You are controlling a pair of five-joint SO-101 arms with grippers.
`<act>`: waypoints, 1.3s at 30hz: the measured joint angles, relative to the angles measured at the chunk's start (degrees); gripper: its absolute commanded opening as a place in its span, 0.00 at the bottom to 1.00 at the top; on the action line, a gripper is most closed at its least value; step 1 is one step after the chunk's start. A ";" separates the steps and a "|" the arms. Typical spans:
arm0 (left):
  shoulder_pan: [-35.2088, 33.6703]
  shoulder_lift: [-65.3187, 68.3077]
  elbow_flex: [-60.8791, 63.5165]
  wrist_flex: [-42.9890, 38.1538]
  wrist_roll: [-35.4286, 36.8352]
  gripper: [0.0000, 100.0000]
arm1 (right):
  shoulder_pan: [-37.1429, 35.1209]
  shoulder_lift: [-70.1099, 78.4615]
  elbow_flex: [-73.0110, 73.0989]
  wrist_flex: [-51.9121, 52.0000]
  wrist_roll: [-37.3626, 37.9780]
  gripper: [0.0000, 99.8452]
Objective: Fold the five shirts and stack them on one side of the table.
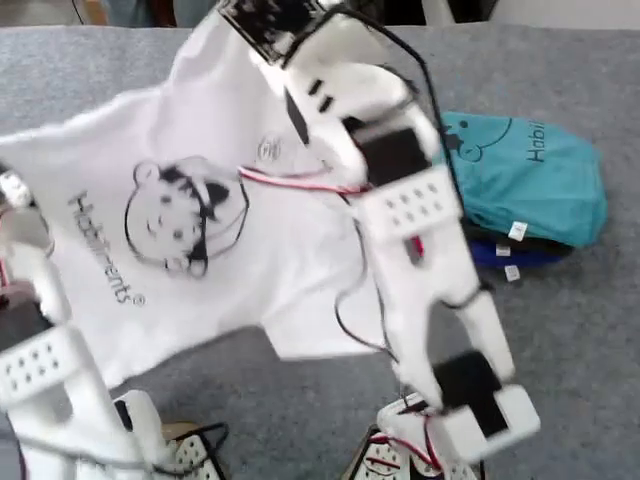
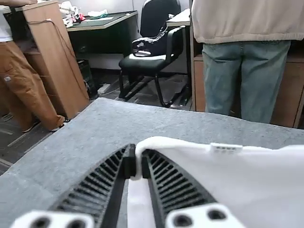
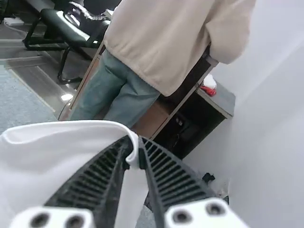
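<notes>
Pinches a rolled edge of the white shirt (image 2: 237, 185) in the left pincer (image 2: 134, 164), black ribbed fingers (image 2: 95, 185) closed tight with only the cloth between their tips. Shows the fabric running from that nip away to one side of the pincer, a small sewn tag (image 2: 225, 148) on its upper hem, and bare grey worktop (image 2: 95, 128) on the other side and beyond. Grips another edge of the same shirt in the right pincer (image 3: 134, 152) likewise, shut on the hem, cloth curling over the tips and draping down between and beside the fingers. From the high view: spread wide over the worktop's middle and left, printed face upward, with the right arm (image 1: 400, 200) stretched across it toward the far edge and the left arm (image 1: 50, 370) at its near left corner. Off to the right, past the right arm: a folded teal shirt (image 1: 530, 180) lying on top of a folded black shirt and a folded blue shirt (image 1: 520, 255), all resting flat near the worktop's right edge.
</notes>
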 measured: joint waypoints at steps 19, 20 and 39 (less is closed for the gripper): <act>0.70 54.86 -46.33 0.00 0.00 0.03 | 3.16 43.69 -52.92 11.08 0.00 0.01; 0.70 55.56 -46.59 0.00 0.00 0.03 | 3.16 45.36 -55.12 12.66 0.00 0.01; 1.93 56.26 -43.43 37.63 -10.64 0.03 | 1.41 51.34 -77.71 72.00 3.52 0.01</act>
